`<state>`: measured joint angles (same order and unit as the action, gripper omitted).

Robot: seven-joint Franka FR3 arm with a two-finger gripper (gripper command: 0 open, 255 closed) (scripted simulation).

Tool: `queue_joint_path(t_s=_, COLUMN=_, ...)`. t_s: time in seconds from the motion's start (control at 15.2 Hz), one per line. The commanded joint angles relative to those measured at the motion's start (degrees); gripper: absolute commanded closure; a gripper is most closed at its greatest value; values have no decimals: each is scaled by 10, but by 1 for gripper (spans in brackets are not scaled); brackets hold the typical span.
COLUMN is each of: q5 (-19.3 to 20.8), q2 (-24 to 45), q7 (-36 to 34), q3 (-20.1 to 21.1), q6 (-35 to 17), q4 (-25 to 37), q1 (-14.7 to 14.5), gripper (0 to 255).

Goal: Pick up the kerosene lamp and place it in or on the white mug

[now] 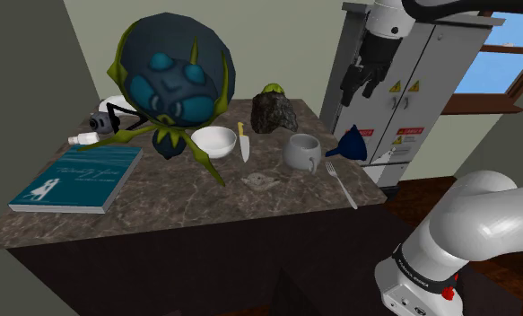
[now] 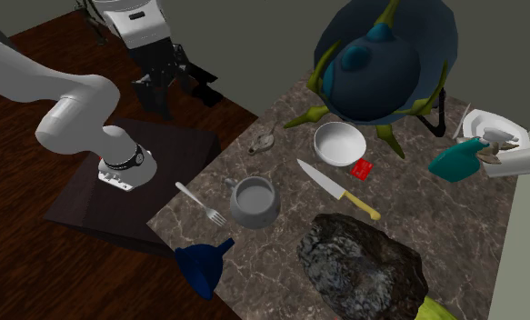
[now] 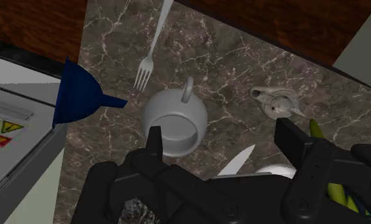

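Observation:
The kerosene lamp [image 1: 262, 181] [image 2: 263, 142] [image 3: 276, 102] is a small grey spouted piece lying on the dark marble counter [image 1: 187, 202] near its front edge. The white mug [image 1: 301, 151] [image 2: 254, 202] [image 3: 174, 121] stands upright and empty a short way from it, handle toward the fork. My gripper [image 1: 359, 92] [image 2: 174, 89] [image 3: 222, 143] hangs high above the counter, over the mug end, open with nothing between its fingers. The mug lies just beyond one fingertip [image 3: 155, 141] and the lamp beyond the other.
A blue funnel [image 1: 351, 144] [image 3: 82, 95] and a fork [image 1: 342, 184] [image 3: 153, 48] lie beside the mug. A knife [image 1: 244, 144], white bowl [image 1: 213, 141], dark rock [image 1: 273, 112], a big blue round figure [image 1: 174, 76] and a teal book [image 1: 80, 178] crowd the counter. A grey cabinet [image 1: 412, 90] stands behind.

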<state>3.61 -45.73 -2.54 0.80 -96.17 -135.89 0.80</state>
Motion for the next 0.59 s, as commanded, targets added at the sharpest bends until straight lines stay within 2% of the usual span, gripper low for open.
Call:
queue_joint_path(t_s=0.0, q5=0, q2=0, q7=0, q3=0, q6=0, q4=0, q1=0, gripper=0)
queue_joint_path(t_s=0.53, q5=0, q2=87, q7=96, q3=-12, q6=-158, q4=-73, q1=-50, gripper=0)
